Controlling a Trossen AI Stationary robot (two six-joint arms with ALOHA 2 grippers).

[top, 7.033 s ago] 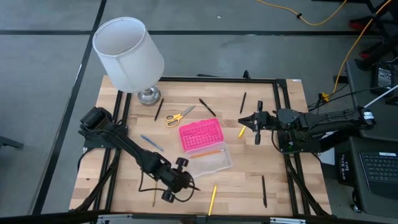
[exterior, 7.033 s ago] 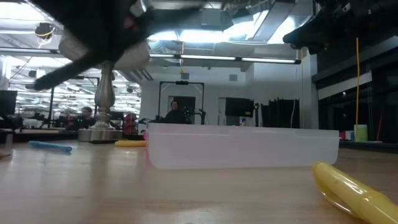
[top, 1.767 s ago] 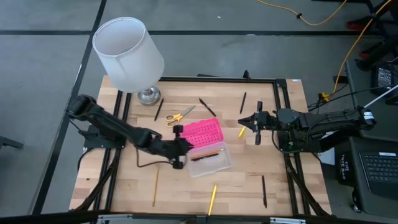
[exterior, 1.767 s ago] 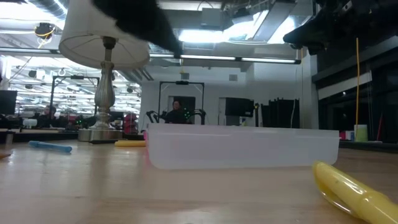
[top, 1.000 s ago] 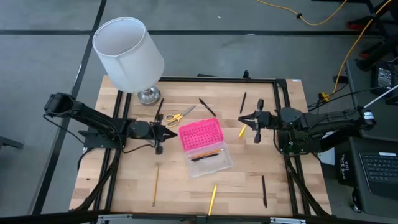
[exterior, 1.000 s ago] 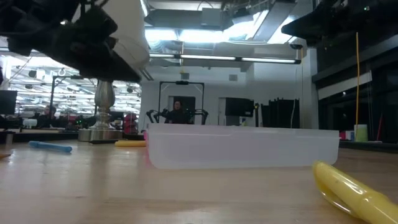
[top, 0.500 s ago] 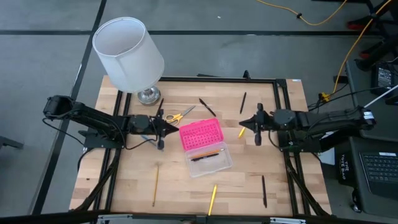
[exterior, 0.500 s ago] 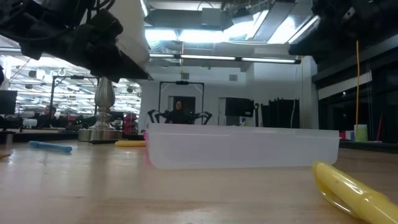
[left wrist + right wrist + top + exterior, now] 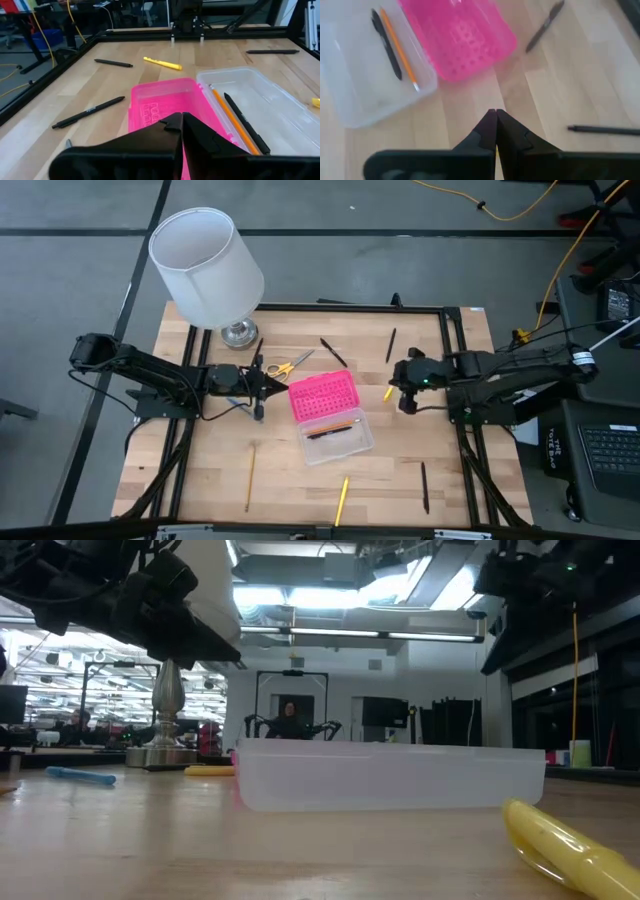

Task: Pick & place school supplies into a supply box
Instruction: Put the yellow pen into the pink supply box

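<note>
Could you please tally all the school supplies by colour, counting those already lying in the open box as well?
Black pens: 5
Yellow pens or pencils: 3
Orange pencil: 1
Blue pen: 1
Yellow-handled scissors: 1
Total: 11

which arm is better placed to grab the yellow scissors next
Left, I'd judge. The left gripper hovers, jaws shut, just beside the yellow scissors. The right gripper is across the pink lid, nearer the short yellow pen.
</note>
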